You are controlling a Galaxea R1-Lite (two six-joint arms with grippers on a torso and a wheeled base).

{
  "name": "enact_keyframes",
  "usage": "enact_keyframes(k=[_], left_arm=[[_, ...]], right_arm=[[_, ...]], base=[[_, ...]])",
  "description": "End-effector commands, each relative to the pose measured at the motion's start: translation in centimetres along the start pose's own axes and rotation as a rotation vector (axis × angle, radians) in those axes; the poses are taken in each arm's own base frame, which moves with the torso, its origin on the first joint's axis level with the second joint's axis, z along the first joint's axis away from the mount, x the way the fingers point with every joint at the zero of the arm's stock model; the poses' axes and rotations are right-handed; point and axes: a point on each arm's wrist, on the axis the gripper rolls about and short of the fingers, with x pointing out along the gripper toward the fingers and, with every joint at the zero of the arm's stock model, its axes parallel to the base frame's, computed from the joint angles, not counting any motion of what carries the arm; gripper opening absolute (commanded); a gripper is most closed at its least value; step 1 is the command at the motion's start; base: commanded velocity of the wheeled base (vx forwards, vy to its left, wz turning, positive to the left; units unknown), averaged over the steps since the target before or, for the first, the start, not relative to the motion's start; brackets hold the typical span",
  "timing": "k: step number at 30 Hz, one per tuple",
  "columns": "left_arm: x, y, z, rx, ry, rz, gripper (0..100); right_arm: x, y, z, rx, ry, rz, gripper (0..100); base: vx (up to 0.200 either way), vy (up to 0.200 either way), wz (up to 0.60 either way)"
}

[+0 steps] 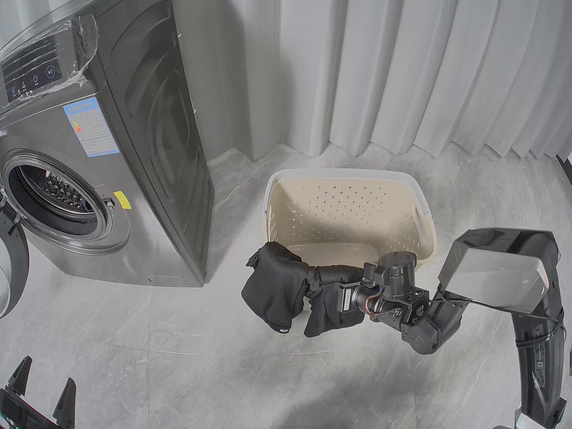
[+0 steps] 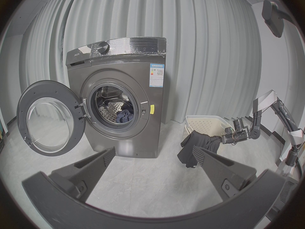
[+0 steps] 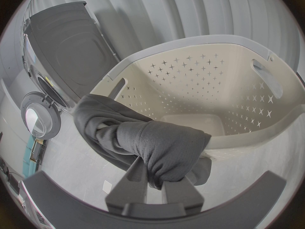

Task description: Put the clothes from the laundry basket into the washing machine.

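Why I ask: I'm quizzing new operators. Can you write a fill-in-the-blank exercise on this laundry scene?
1. The washing machine has its door standing ____.
2. The dark garment is clamped in the ____ arm's tool.
3. The laundry basket has ____ clothes left inside.
4. A blue cloth lies in the machine's ____.
Missing words: open; right; no; drum.

The right hand (image 3: 157,180) is seen clamped on a dark garment (image 1: 277,287), arm outstretched. The left hand (image 1: 43,387) is held high, fingers apart.
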Motion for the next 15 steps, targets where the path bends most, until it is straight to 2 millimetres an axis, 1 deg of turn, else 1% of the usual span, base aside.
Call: enact_keyframes(k=[1,2,3,4,7,8,9,12,13,14,15], left_arm=[[0.0,0.0,-0.5,0.003,0.006,0.003,100],[0.0,0.0,-0.5,0.003,0.006,0.003,100],[0.0,0.0,-0.5,0.003,0.006,0.003,100],[0.0,0.0,-0.5,0.003,0.006,0.003,100],[0.0,0.0,-0.5,0.012,0.006,0.001,100],[0.0,0.0,-0.5,0.012,0.006,0.001,100],[0.0,0.0,-0.5,0.022,0.006,-0.004,100],[0.0,0.0,-0.5,0.039,0.005,-0.010,100],[0.0,0.0,-0.5,0.039,0.005,-0.010,100],[0.0,0.0,-0.5,0.039,0.005,-0.011,100],[0.0,0.0,-0.5,0.039,0.005,-0.011,100]], right_arm=[[-2.8,0.8,1.0,-0.004,-0.038,0.025,0],[-4.1,0.9,1.6,-0.012,-0.075,0.035,0],[-4.1,0.9,1.6,-0.012,-0.075,0.035,0],[-5.8,1.0,2.6,-0.019,-0.114,0.045,0],[-8.7,1.4,3.8,-0.018,-0.161,0.063,0],[-8.8,1.4,3.9,-0.018,-0.164,0.066,0],[-10.9,1.6,4.6,-0.015,-0.198,0.078,0],[-13.9,1.7,5.7,-0.013,-0.262,0.103,0],[-14.0,1.7,5.7,-0.013,-0.266,0.106,0],[-15.7,1.8,6.2,-0.013,-0.302,0.126,0],[-16.7,1.9,6.5,-0.015,-0.323,0.140,0]], base=[[0.000,0.000,0.00],[0.000,0.000,0.00],[0.000,0.000,0.00],[0.000,0.000,0.00],[0.000,0.000,0.00],[0.000,0.000,0.00],[0.000,0.000,0.00],[0.000,0.000,0.00],[0.000,0.000,0.00],[0.000,0.000,0.00],[0.000,0.000,0.00]])
